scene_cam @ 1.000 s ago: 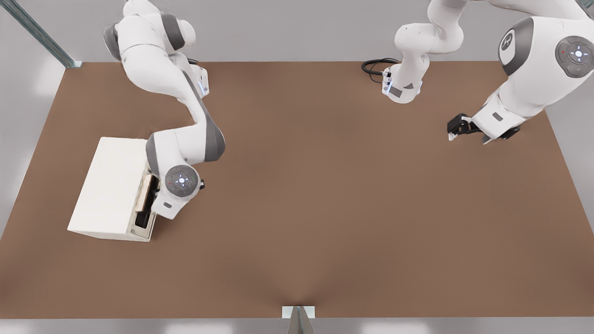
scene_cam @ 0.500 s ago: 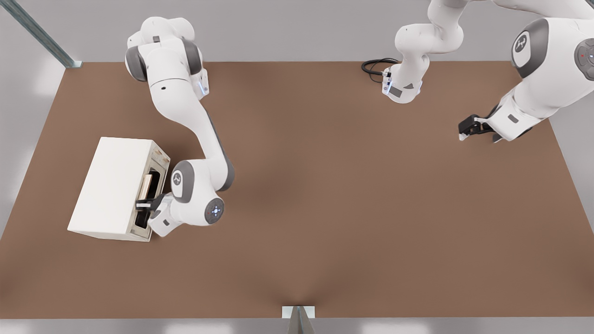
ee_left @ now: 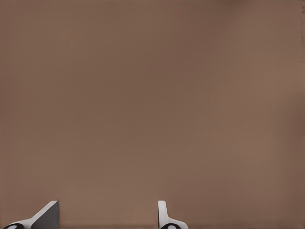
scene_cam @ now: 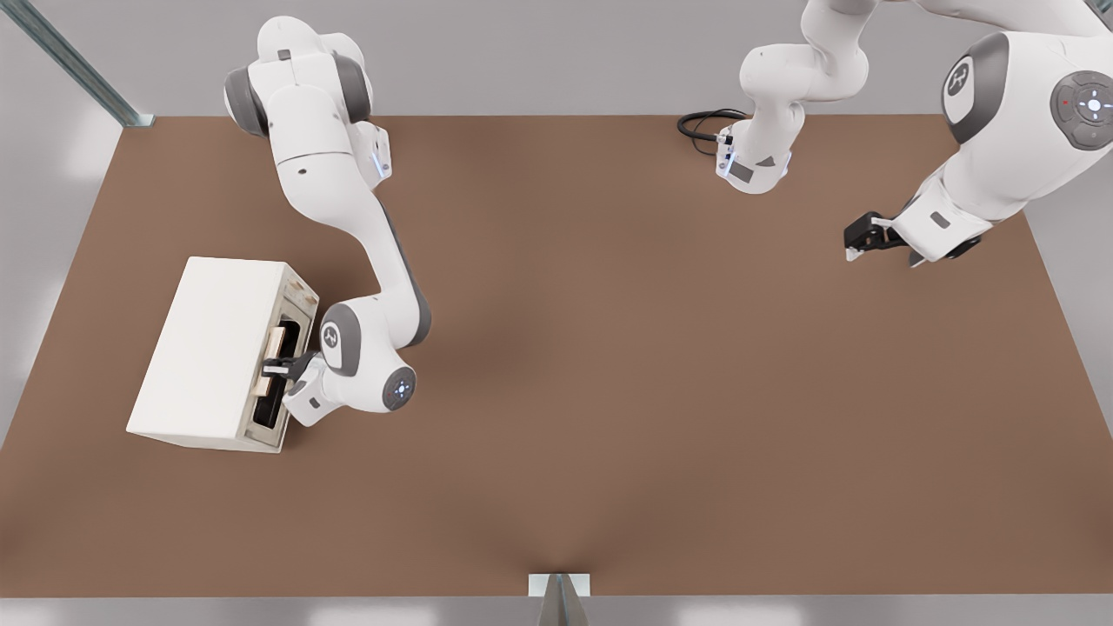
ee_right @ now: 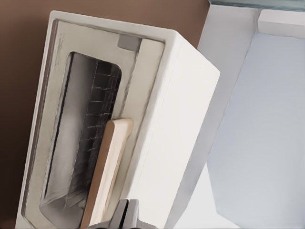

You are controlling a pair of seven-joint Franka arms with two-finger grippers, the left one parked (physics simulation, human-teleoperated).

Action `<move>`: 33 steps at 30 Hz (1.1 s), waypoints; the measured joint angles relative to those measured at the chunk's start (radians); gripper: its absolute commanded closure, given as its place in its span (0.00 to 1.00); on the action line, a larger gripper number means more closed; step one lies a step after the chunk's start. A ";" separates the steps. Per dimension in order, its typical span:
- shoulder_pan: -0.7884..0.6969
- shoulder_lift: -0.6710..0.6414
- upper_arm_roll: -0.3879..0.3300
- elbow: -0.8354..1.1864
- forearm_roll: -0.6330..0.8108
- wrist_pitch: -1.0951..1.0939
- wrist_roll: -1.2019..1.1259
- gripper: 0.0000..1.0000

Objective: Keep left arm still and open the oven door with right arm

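The cream-white oven stands on the brown table at the front view's left. Its oven door, a cream frame with a dark window and a pale tan bar handle, faces the right arm and sits flush against the body. My gripper is at the handle's lower part, against the door face. In the right wrist view the door and handle fill about the left half of the frame, and my fingertips press together just beside the handle's end with nothing between them.
The left arm's gripper hangs over the table at the front view's right. A black cable lies by that arm's base at the back edge. A metal post stands at the near edge.
The right arm swung out from over the oven's front. Its gripper then slid from the door's lower end up along the door to the handle.
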 measured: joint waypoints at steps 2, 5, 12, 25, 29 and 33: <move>-0.002 -0.001 0.000 -0.016 0.000 0.005 0.017 0.79; -0.008 -0.002 0.000 -0.036 0.002 0.004 0.039 0.79; -0.023 0.010 0.000 -0.054 0.002 0.001 0.075 0.79; -0.020 0.031 0.008 -0.052 0.004 0.006 0.118 0.79; 0.012 0.043 0.022 0.053 0.080 0.005 0.128 0.79; -0.045 -0.051 0.060 0.156 0.314 -0.011 0.132 0.79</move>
